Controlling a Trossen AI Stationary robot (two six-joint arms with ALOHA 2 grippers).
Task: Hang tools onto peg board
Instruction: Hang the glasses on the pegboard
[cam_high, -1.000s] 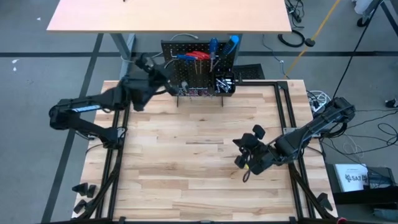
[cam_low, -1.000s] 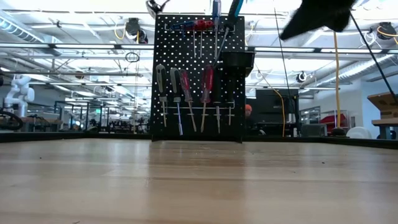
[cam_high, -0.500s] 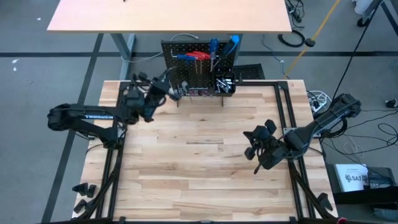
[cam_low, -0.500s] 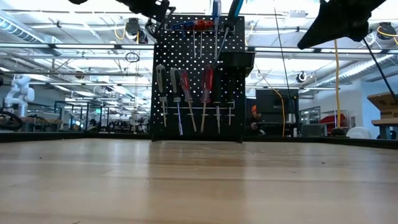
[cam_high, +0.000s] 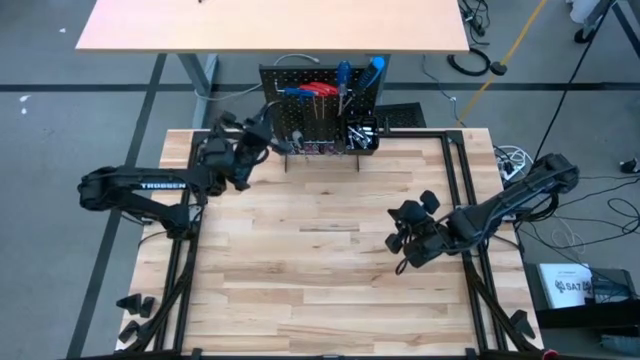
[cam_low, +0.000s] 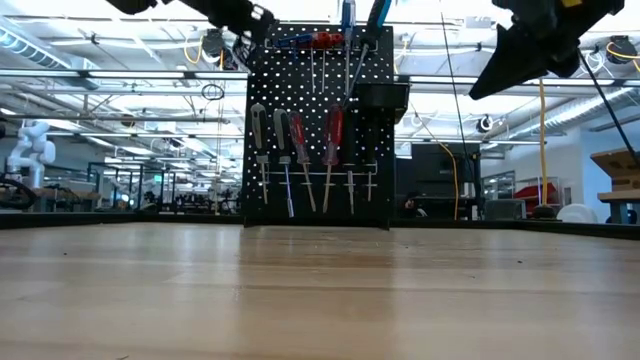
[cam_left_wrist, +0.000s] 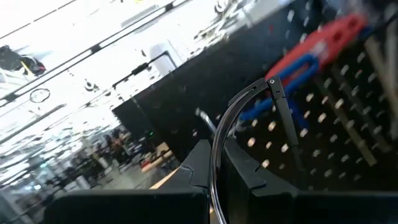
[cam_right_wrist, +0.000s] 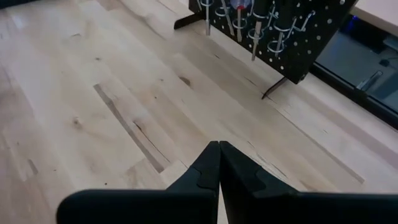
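Beside the peg board (cam_high: 320, 105), a black wire loop (cam_left_wrist: 239, 118) is pinched in the left gripper (cam_left_wrist: 214, 163) — right gripper (cam_right_wrist: 219, 160) pressed together, empty.

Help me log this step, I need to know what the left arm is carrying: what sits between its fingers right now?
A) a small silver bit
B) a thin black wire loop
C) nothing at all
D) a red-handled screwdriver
B: in the left wrist view, the left gripper has its fingers shut on a thin black wire loop that arcs up in front of the peg board.
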